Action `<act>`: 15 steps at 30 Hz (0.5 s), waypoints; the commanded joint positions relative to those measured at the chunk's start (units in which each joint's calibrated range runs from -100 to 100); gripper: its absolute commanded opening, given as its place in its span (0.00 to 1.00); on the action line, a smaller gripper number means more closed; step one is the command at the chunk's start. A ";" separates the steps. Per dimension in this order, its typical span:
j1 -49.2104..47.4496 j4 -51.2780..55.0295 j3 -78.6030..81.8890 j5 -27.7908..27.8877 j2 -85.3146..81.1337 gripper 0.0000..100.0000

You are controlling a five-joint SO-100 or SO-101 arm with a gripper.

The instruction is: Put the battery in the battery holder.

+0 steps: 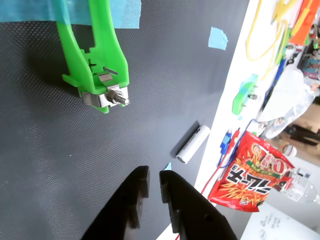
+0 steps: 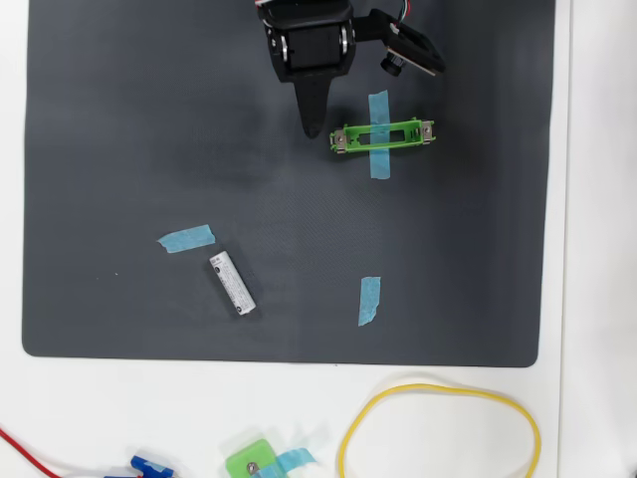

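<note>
On the dark mat [image 2: 119,119]: my black pincer [image 2: 312,127] beside the taped bright-green plastic battery holder [image 2: 383,136]; the white-silver cylindrical battery [image 2: 232,284] well apart.
</note>
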 commanded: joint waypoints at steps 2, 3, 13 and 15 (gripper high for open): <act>-0.02 0.25 0.27 -0.09 -0.51 0.00; -0.02 0.25 0.27 -0.09 -0.51 0.00; -0.23 0.25 0.27 0.02 -0.51 0.00; -0.23 0.16 0.27 -0.03 -0.51 0.00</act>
